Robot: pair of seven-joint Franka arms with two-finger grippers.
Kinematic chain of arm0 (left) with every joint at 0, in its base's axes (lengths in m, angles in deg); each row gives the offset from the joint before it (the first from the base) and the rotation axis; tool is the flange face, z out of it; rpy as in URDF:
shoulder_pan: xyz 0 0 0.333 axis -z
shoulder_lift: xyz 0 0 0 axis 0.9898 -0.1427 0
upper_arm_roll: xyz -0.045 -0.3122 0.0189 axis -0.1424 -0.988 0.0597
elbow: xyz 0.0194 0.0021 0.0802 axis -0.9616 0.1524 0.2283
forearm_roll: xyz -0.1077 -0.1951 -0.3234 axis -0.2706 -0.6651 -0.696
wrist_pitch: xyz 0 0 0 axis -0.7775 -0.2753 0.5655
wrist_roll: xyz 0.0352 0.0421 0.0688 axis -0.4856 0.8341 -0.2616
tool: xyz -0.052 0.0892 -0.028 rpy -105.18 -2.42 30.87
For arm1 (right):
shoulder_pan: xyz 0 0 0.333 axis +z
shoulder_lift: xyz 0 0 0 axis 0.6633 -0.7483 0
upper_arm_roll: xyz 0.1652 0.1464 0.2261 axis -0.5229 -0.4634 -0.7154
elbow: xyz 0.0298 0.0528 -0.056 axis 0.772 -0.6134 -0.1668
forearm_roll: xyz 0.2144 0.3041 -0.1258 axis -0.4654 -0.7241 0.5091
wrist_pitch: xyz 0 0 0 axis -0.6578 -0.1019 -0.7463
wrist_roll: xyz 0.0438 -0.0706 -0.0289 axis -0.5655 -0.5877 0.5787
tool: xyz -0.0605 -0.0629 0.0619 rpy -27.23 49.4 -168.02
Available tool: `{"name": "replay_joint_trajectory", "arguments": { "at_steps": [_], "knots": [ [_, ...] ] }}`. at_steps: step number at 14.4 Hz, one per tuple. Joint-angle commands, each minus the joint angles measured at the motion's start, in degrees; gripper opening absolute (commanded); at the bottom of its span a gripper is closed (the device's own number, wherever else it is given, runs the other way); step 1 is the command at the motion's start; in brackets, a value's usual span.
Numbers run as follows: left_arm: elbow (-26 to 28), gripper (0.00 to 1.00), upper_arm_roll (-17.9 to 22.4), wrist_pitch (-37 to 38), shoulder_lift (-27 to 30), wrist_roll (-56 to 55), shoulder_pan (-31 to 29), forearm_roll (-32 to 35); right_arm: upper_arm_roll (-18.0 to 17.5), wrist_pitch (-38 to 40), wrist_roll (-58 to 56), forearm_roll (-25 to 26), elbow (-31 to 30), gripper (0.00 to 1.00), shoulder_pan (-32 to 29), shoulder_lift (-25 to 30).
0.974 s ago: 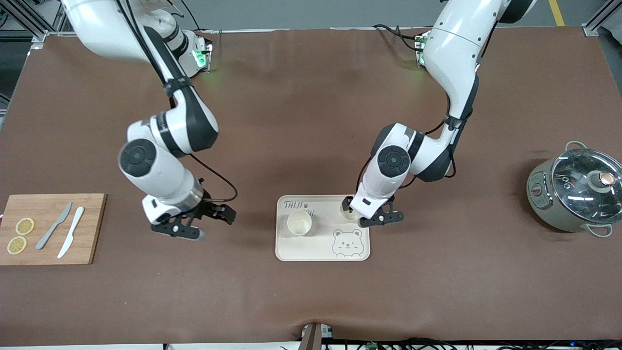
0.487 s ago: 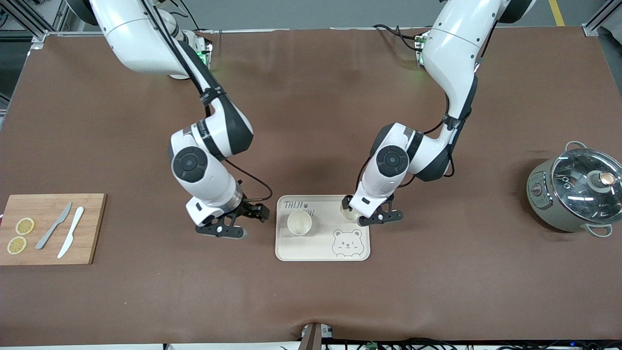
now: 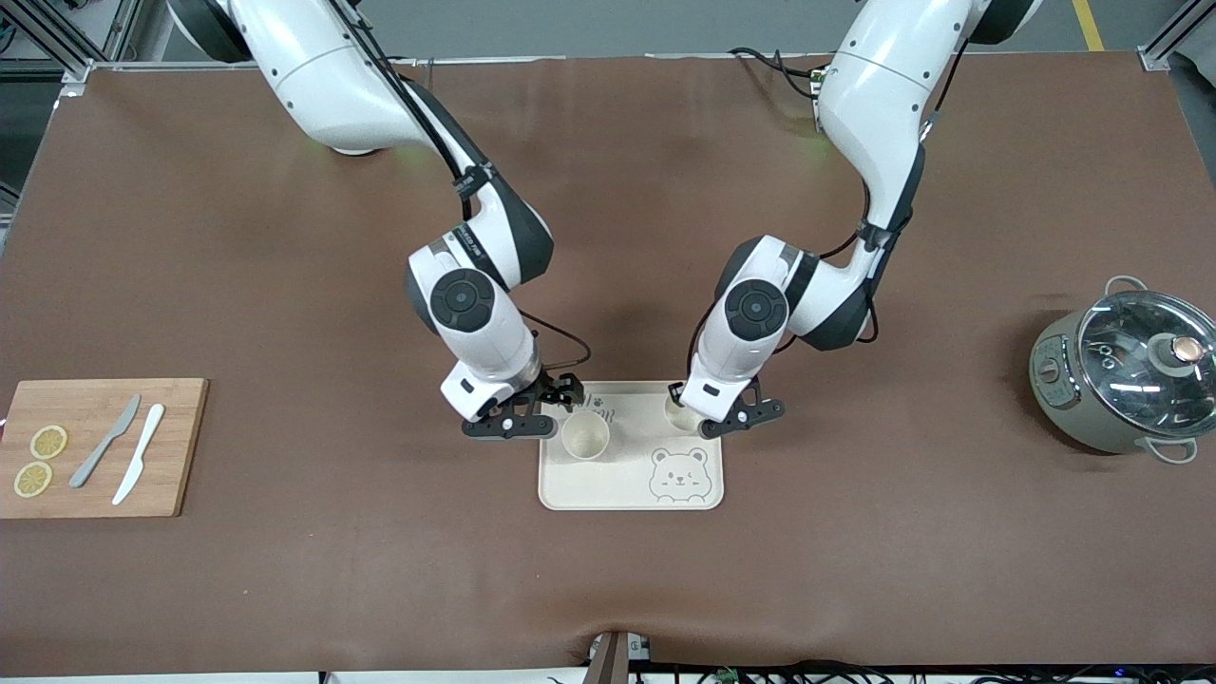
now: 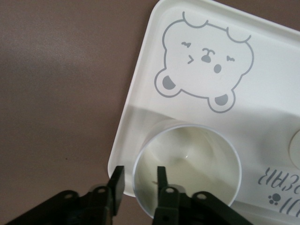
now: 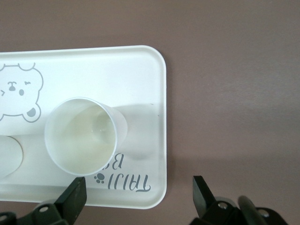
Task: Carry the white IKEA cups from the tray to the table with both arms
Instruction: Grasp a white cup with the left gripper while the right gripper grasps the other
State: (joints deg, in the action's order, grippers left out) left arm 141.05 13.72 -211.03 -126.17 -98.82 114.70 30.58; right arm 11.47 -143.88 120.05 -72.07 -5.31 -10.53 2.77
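Note:
A cream bear tray [image 3: 632, 489] lies mid-table with two white cups standing upright on it. My left gripper [image 3: 708, 423] is down at the cup [image 3: 676, 416] toward the left arm's end. In the left wrist view its fingers [image 4: 161, 180] stand close together astride this cup's [image 4: 187, 164] wall, one inside and one outside, with small gaps showing. My right gripper [image 3: 543, 410] hangs wide open over the tray's edge at the right arm's end, beside the other cup [image 3: 585, 435]. In the right wrist view that cup [image 5: 82, 140] sits just ahead of one fingertip [image 5: 75, 194], untouched.
A wooden cutting board [image 3: 100, 446] with lemon slices and two knives lies toward the right arm's end. A grey-green pot with a glass lid [image 3: 1121, 370] stands toward the left arm's end. Brown tabletop surrounds the tray.
My right arm has swung from beside the cutting board over to the tray's edge. My left gripper's fingers have narrowed around the cup's wall and shifted slightly.

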Motion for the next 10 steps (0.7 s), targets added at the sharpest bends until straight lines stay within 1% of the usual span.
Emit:
{"name": "replay_joint_trajectory", "arguments": {
  "at_steps": [1, 7, 8, 10],
  "knots": [
    [0.99, 0.00, 0.47, 0.44, 1.09, -1.07, 0.14, 1.25, 0.76, -0.74, 0.89, 1.13, 3.54, 1.00, 0.09, -2.57],
    [1.08, 0.00, 0.64, 1.14, 1.97, -1.16, -0.56, 1.25, 1.02, -0.83, 1.06, 0.86, 6.44, 1.00, -1.49, -3.01],
    [1.17, 0.00, 0.90, 2.27, 3.10, -1.07, -0.56, 1.42, 1.02, -1.01, 0.98, 0.86, 7.49, 1.00, -1.58, -3.97],
    [1.08, 0.00, 1.08, 6.83, 5.47, 0.85, -1.61, 2.39, 1.11, -1.27, 1.07, 1.04, 11.00, 1.00, -0.97, -6.95]
  ]
}}
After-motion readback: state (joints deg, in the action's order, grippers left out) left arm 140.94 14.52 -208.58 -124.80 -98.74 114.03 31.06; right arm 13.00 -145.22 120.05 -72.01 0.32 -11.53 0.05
